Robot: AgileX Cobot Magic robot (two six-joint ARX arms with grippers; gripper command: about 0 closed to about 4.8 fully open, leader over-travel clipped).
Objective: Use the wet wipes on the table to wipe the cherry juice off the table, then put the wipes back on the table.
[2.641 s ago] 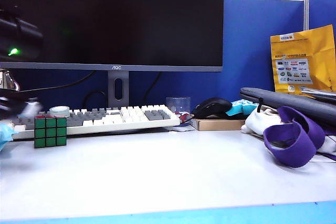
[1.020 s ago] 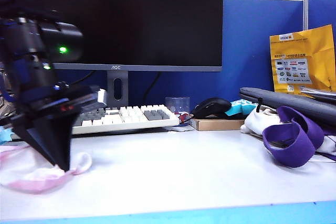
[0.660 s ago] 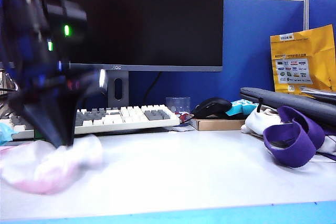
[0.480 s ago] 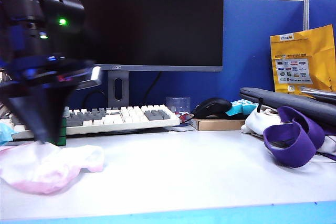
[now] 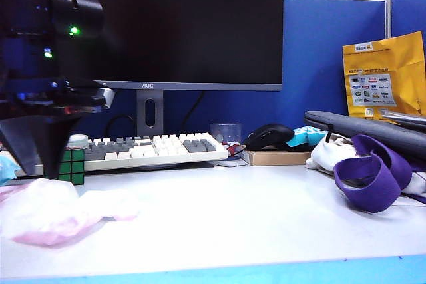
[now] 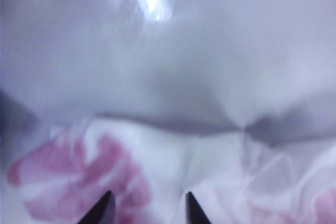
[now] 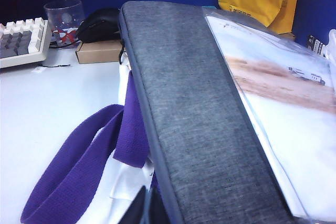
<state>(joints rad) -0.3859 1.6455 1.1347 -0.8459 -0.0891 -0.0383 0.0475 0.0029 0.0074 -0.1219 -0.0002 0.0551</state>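
Note:
The wet wipes (image 5: 53, 214) lie crumpled on the table (image 5: 253, 224) at the front left, white with pale pink stains. My left gripper (image 5: 40, 172) hangs just above them, points down and does not hold them. In the left wrist view its two dark fingertips stand apart, so the left gripper (image 6: 148, 205) is open over the stained wet wipes (image 6: 173, 166). The cherry juice shows only as those pink stains; no smear on the table is in view. My right gripper (image 7: 144, 209) is shut and empty, out of the exterior view.
Behind the wipes stand a Rubik's cube (image 5: 72, 164), a keyboard (image 5: 153, 147) and a monitor (image 5: 173, 24). A mouse (image 5: 268, 136) sits on a flat box. At the right lie a white bundle with a purple strap (image 5: 369, 171) and a grey sleeve (image 7: 189, 103).
My left gripper has opened, let go of the wipes, risen and drifted left. The wipes have settled in a crumpled heap on the table. The right arm has not moved.

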